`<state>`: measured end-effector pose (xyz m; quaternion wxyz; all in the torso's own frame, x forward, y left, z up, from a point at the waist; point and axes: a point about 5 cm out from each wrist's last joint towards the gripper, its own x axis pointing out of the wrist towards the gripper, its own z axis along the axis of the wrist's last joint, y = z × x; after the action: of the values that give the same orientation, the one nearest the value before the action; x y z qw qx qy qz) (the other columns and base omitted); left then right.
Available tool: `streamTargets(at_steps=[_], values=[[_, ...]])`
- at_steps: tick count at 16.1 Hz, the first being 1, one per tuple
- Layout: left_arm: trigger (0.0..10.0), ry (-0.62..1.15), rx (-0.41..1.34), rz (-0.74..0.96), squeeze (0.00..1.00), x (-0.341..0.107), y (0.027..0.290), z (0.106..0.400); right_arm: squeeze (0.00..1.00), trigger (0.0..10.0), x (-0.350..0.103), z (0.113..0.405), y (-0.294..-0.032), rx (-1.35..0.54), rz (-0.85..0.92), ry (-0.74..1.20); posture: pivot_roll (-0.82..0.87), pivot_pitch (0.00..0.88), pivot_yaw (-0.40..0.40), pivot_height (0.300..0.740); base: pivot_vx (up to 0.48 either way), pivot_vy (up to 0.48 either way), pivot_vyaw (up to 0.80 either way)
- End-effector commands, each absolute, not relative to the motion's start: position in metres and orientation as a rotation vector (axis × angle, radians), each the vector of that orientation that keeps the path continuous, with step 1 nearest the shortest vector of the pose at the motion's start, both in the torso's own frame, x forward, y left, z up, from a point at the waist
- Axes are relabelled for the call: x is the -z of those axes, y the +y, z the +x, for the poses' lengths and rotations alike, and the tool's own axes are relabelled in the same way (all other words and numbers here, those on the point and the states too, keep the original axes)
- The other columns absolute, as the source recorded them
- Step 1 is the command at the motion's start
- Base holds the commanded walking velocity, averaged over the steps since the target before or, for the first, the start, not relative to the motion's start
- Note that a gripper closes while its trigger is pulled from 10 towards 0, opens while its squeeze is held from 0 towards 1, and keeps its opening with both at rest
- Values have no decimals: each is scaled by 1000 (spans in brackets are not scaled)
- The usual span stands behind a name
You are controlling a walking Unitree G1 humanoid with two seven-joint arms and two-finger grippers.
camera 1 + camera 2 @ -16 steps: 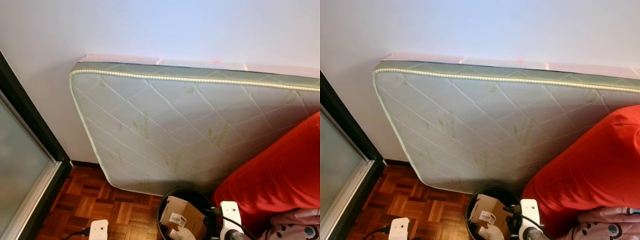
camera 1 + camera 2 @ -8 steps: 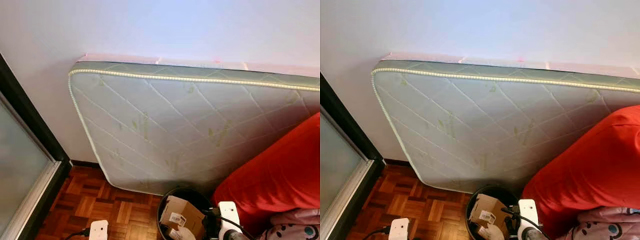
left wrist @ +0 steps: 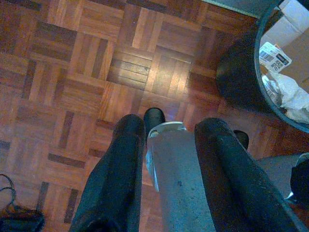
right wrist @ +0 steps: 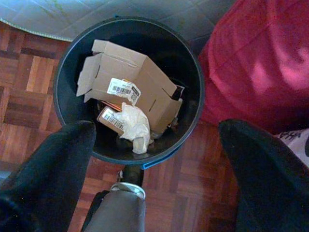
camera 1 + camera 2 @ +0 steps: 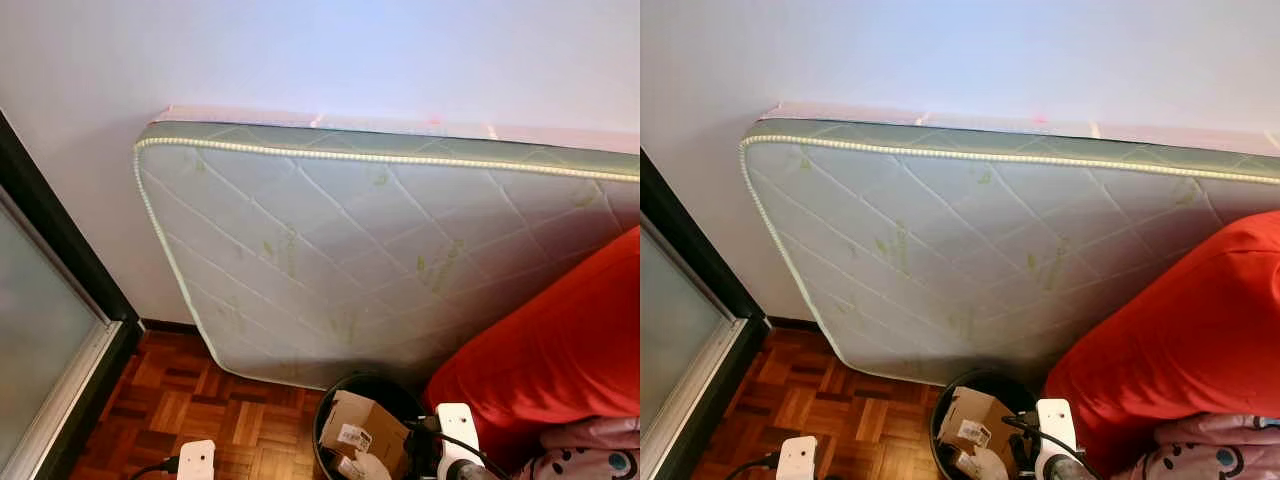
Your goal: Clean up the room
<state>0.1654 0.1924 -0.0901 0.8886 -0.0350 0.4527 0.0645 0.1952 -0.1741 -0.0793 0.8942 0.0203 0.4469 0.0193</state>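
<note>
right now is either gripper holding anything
Nothing is held. The right gripper hangs open above the black round bin; the left gripper is open over bare parquet floor.

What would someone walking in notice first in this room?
A quilted mattress stands on its edge, leaning on the white wall. At its foot, on the parquet floor, a black bin holds a cardboard box and crumpled paper. A big red cushion sits to the bin's right, and the open right pincer hovers over the bin.
</note>
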Motion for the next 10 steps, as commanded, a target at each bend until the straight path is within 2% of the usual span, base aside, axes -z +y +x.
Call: streamTargets(at_steps=[1,10], values=[[10000,960,-131,-69,0,93,192,158,0,10000,81,193,-173,-47,41,943,41,53,-62,740,-266,0,0],[10000,962,-133,-71,0,94,192,157,0,10000,81,192,-173,-51,40,946,43,55,-63,740,-283,0,0]])
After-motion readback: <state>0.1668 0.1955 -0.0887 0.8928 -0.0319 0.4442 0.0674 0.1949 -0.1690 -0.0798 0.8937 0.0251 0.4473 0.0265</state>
